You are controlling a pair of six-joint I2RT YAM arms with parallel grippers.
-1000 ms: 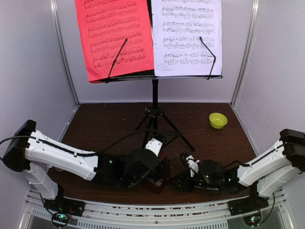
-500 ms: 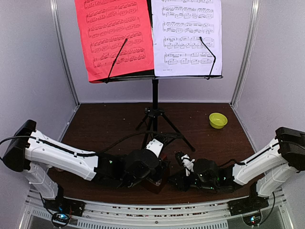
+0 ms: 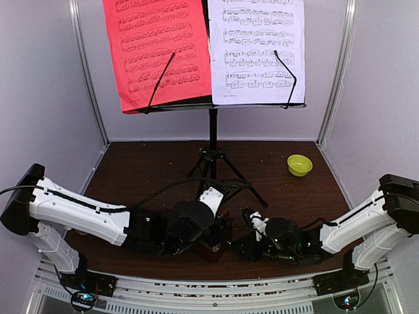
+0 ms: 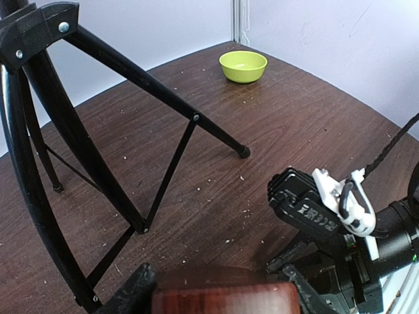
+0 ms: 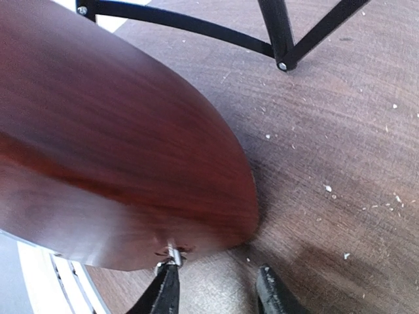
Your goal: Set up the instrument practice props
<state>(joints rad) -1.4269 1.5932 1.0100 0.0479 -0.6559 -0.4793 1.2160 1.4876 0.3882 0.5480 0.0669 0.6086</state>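
Metronome [image 4: 222,297] clamped on the table [image 3: 150,170] by the left gripper [image 4: 219,288].
The right gripper [image 5: 219,278] is parted at its base, near the music stand [image 3: 213,131] legs; the bowl [image 4: 243,76] is set upright, well apart.

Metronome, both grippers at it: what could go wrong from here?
1. The right gripper has one finger at the small metal pin low on the metronome; it may slip off.
2. The left gripper holds the metronome by its sides; a sideways push could twist it loose.
3. The tripod legs stand close; a knock could tip the music stand.
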